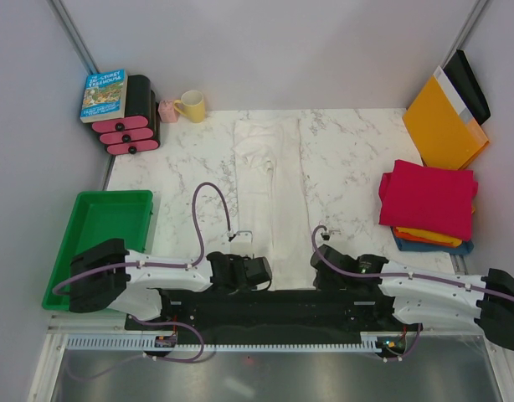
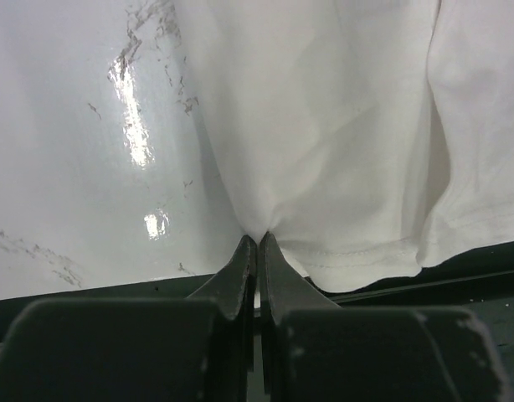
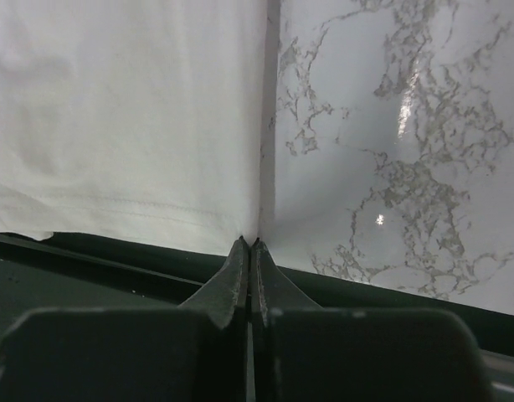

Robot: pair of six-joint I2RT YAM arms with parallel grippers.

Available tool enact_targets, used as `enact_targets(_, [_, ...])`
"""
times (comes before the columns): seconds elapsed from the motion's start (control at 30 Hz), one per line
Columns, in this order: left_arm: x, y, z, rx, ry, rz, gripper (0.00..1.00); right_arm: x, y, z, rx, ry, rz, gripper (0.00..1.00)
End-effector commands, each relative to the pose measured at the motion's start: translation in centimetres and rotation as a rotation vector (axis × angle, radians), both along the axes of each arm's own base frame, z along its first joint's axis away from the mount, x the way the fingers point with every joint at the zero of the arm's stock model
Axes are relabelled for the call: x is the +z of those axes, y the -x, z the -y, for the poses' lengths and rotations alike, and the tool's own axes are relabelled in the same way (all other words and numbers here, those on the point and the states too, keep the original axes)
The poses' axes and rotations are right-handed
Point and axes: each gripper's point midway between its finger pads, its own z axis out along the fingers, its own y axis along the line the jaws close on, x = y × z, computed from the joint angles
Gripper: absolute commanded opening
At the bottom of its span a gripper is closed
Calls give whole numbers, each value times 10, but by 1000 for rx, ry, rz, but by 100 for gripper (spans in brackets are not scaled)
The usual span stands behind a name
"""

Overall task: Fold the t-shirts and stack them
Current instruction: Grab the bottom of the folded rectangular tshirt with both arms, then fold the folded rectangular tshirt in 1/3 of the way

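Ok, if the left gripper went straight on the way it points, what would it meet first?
The white t-shirt: the left gripper looks shut on its near hem, so cloth lies directly ahead, spread flat on the table.
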Motion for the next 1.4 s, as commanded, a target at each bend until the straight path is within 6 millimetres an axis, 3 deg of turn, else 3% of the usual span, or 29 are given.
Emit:
enact_targets(0.0, [17, -4, -3, -31, -10, 43, 2, 16, -4, 6, -9, 28, 58, 0])
enact_targets(0.2, [40, -4, -1, -56, 27, 90, 2, 35, -9, -1, 10, 32, 135, 0])
enact_targets(0.47, [40, 9, -16, -36, 30, 56, 2, 34, 8, -10, 34, 21, 134, 0])
enact_targets(0.67, [70, 6, -23, -1, 86, 109, 2, 69, -1, -17, 36, 28, 248, 0])
enact_targets(0.87, [117, -18, -19, 14, 112, 250, 2, 115, -31, -38, 18, 47, 392, 0])
enact_targets(0.97, [127, -37, -22, 43, 80, 287, 2, 124, -52, -43, 5, 89, 424, 0])
enact_targets(1.07, [130, -52, -26, 63, 45, 300, 2, 132, -78, -46, -20, 87, 452, 0])
enact_targets(1.37, [125, -134, -39, 113, -11, 350, 2, 130, -172, -31, -125, 160, 490, 0])
